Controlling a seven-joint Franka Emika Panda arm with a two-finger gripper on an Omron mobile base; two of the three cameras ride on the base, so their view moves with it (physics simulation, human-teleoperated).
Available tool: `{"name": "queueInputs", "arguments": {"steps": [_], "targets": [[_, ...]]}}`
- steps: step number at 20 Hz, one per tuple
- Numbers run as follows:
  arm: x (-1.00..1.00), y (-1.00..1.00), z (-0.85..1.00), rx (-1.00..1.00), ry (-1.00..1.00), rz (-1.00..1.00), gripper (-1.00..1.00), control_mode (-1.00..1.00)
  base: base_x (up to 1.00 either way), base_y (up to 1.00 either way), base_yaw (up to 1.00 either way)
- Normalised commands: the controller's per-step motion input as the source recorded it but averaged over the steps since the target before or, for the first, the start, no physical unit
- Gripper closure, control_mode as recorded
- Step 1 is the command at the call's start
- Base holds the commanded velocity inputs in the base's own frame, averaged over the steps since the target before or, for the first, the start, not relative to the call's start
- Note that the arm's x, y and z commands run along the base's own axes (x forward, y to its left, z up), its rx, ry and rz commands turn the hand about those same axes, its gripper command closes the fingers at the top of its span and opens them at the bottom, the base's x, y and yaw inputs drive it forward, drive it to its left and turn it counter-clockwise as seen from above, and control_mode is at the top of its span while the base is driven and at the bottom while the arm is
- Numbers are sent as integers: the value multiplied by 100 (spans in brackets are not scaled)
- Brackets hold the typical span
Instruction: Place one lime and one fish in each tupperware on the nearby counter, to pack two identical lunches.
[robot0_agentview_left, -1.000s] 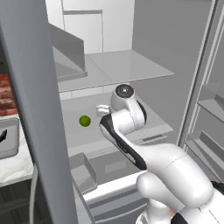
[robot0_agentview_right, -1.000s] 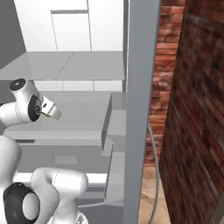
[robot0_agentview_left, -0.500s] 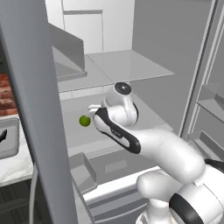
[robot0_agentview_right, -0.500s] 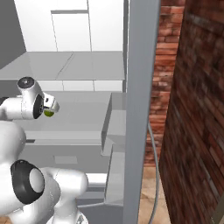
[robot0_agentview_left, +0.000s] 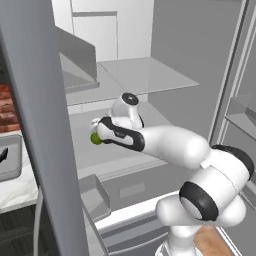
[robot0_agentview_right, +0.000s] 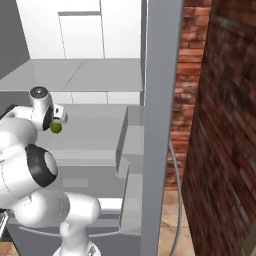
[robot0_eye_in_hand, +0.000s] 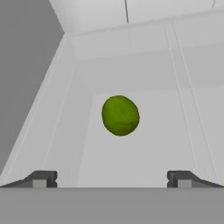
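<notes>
We see small round green lime (robot0_eye_in_hand: 120, 115) on pale grey fridge shelf (robot0_eye_in_hand: 144, 148), dead ahead of gripper (robot0_eye_in_hand: 112, 178), centred between released jaws; not yet enclosed. No marked long axis.

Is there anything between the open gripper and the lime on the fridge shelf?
No. In the hand view, bare pale shelf lies between the gripper and the lime.

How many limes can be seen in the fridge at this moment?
1. The lime lies on a pale fridge shelf, just ahead of the open gripper. Others may be hidden behind the arm or the door.
</notes>
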Motion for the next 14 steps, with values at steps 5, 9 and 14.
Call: {"name": "queueInputs", "arguments": {"steps": [5,9,14], "targets": [[14,9,-27,-11,6,0,-100,-100,0,0,0],[30,4,-34,-15,0,0,-100,-100,0,0,0],[49,3,-9,-2,0,0,-100,-100,0,0,0]]}}
